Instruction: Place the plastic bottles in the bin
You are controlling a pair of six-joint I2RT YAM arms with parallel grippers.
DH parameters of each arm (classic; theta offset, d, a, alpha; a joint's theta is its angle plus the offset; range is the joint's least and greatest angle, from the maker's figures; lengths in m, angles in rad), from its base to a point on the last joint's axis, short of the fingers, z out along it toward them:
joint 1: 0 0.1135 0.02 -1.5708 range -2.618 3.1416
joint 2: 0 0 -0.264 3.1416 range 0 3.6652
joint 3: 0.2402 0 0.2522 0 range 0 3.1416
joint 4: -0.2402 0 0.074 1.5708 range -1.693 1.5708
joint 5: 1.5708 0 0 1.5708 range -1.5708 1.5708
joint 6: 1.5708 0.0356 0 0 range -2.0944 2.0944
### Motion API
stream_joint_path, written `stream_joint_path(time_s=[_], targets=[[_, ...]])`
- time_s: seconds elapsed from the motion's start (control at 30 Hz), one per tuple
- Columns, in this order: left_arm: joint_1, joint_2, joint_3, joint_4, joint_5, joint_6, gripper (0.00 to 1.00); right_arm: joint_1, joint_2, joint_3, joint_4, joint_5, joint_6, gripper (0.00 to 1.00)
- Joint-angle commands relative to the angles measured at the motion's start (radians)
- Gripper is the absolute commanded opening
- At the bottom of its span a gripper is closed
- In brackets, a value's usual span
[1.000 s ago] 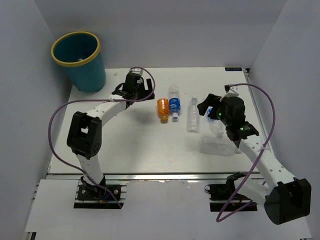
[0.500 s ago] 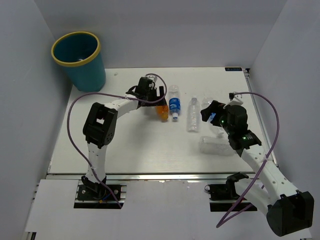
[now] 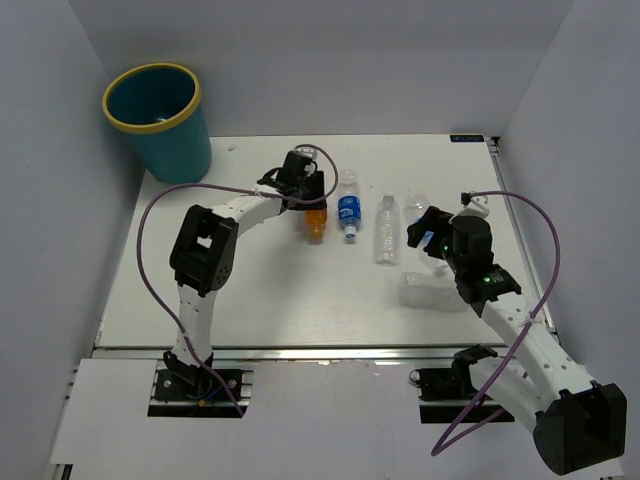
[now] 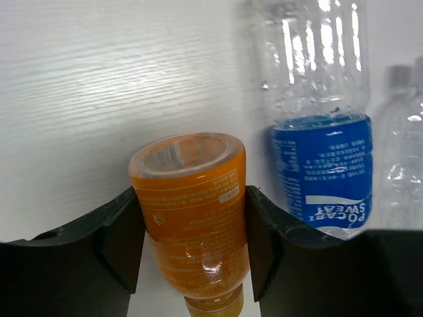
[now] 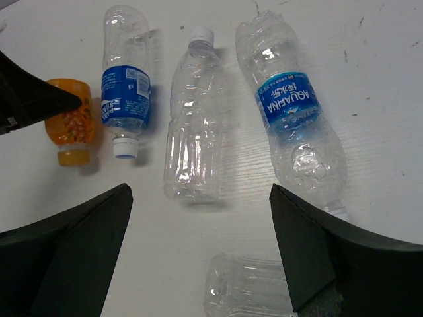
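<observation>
- Left gripper: a second ago it stood spread to the left of the bottle row, on the bin's side. It has since swung right over the orange bottle, and its fingers have closed in. In the left wrist view each finger now presses one flank of the bottle, pinching it across the body.
- Orange bottle: it lies at the left end of the row, at the centre of the overhead frame, cap towards the bottom edge. It appears to rest on the surface and has been nudged slightly left by the arrival of the fingers.
- Right gripper: its fingers stay widely spread and hold nothing. It has drawn back a little towards the lower right and hovers over the right end of the row.
- Remaining bottles: the Pocari Sweat bottle lies just beside the orange one. Then come a clear unlabelled bottle and a blue-labelled bottle. A larger clear bottle lies below them. None has moved.
- Bin: it stands at the upper left of the overhead frame, well apart from the row.
- Meaning: the grasp looks just secured, so lifting and carrying to the bin is judged next, and the bottles in the row remain to be cleared.
</observation>
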Motion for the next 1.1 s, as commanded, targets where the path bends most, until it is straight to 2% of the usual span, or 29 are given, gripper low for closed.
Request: stream_joint_path(time_s=[0.0,0.17,0.33,0.47,0.5,0.63,0.7,0.77,0.8,0.87,0.9,1.07], targets=[[0.024,-0.161,0.059,-0.053,-0.158,0.028,0.27,-0.004,-0.016,-0.001,0.004,0.023,-0.014,0.89],[0.104,-0.28,0.195,-0.081,-0.396,0.038,0.27,-0.004,-0.022,-0.005,0.006,0.041,-0.014,0.89],[0.326,-0.337,0.29,0.005,-0.476,-0.006,0.31,-0.004,-0.01,0.013,-0.016,0.07,-0.017,0.89],[0.545,-0.282,0.441,0.039,-0.547,-0.124,0.25,-0.004,0.008,0.028,-0.02,0.075,-0.026,0.89],[0.569,-0.271,0.452,0.066,-0.58,-0.139,0.25,-0.004,0.016,0.051,-0.034,0.063,-0.028,0.89],[0.636,-0.226,0.406,0.372,-0.67,-0.178,0.25,-0.007,0.03,0.064,-0.062,0.052,-0.034,0.89],[0.638,-0.147,0.471,0.401,-0.738,-0.149,0.31,-0.004,0.037,0.064,-0.066,0.05,-0.033,0.89],[0.643,-0.07,0.592,0.302,-0.735,-0.143,0.46,-0.004,0.05,0.074,-0.077,0.037,-0.042,0.89],[0.644,-0.005,0.705,0.256,-0.709,-0.143,0.67,-0.005,0.054,0.079,-0.078,0.02,-0.046,0.89],[0.644,0.024,0.751,0.203,-0.68,-0.138,0.94,-0.004,0.071,0.099,-0.062,-0.028,-0.085,0.89],[0.644,0.01,0.737,0.203,-0.666,-0.14,0.98,-0.004,0.083,0.108,-0.052,-0.061,-0.095,0.89],[0.644,-0.114,0.647,0.199,-0.542,-0.141,0.98,0.102,0.29,0.274,-0.122,-0.031,-0.177,0.89]])
